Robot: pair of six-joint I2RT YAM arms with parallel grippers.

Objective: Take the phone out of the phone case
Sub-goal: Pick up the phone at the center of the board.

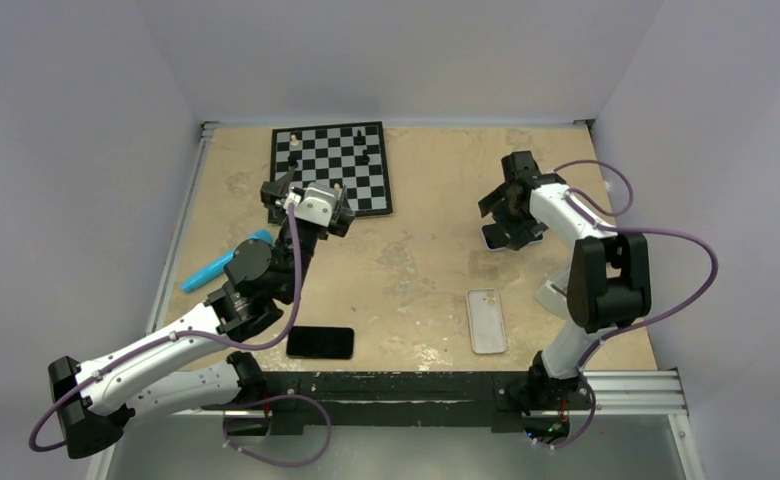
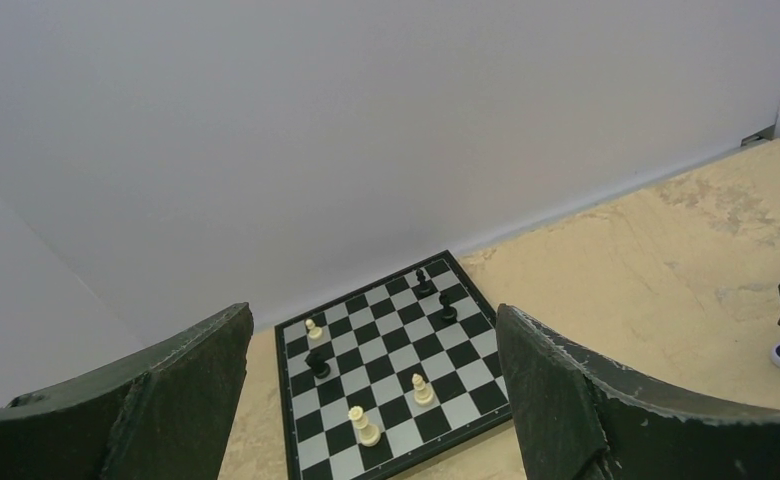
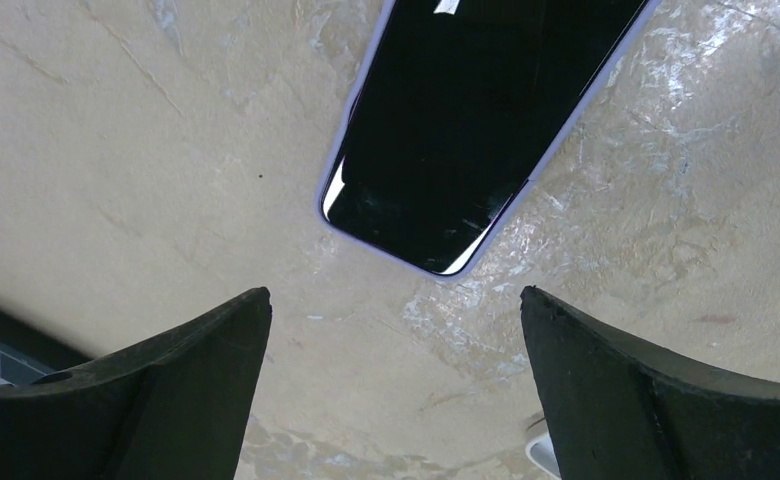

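A phone with a black screen and a lilac rim (image 3: 471, 110) lies flat on the table; I cannot tell whether the rim is a case. In the top view it (image 1: 489, 238) shows partly under my right gripper (image 1: 507, 207). In the right wrist view that gripper (image 3: 396, 295) is open and empty, hovering above the table with the phone's rounded end just beyond the fingertips. A pale clear case or case-backed phone (image 1: 486, 321) lies nearer the front. A black phone (image 1: 320, 342) lies at the front left. My left gripper (image 1: 307, 200) is open and empty, raised near the chessboard, as the left wrist view (image 2: 374, 318) shows.
A chessboard (image 1: 332, 167) with a few pieces stands at the back left; it also shows in the left wrist view (image 2: 391, 375). A blue object (image 1: 224, 263) lies by the left table edge. Grey walls close the back and sides.
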